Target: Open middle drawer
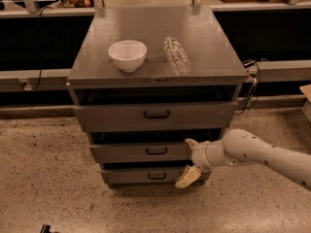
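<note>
Three drawers in this grey cabinet (218, 57), and the middle drawer (126, 153) is the mid-sized front with the black handle (156, 151) dead centre. My gripper (189, 160) is at its right end, fingers (187, 177) spread wide apart. White bowl (127, 55) and clear bottle (177, 56) up top.

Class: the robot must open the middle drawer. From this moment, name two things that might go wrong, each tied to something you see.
1. The open end effector hangs right of the small handle on the middle drawer, its lower finger over the bottom drawer; it may miss the loop or snag the wrong drawer.
2. The bottle lies on its side on the cabinet top; a jerky pull might set it rolling.
</note>
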`<state>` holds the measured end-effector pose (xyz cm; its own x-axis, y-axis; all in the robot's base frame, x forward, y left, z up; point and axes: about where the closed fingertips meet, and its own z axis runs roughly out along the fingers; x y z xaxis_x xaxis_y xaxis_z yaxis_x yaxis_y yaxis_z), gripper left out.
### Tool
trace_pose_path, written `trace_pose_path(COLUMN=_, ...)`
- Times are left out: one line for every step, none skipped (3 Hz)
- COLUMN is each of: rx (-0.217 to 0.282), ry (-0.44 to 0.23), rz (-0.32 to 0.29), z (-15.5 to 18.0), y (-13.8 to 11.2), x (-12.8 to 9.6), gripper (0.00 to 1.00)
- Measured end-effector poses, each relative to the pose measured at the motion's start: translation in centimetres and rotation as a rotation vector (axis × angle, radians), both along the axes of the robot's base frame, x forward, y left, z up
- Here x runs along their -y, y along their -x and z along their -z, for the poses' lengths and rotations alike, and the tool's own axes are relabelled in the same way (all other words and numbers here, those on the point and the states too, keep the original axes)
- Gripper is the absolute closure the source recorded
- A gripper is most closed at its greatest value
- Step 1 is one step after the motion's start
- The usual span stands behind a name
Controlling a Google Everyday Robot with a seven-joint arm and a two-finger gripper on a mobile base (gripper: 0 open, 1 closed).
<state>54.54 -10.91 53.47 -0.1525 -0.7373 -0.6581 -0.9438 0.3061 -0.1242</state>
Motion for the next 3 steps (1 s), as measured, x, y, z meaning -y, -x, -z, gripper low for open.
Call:
trace_pose_path(rx=0.016, ry=0.062, rz=-0.051, z=1.5, y=-0.2, x=-0.3, gripper=0.0)
trace_pose_path(rx=0.036, ry=0.104, rz=-0.103, z=2.4, y=-0.9, x=-0.5, gripper=0.0)
trace_pose_path(rx=0.038, ry=0.074, rz=-0.141, z=3.1, y=-2.3, x=-0.1, gripper=0.0)
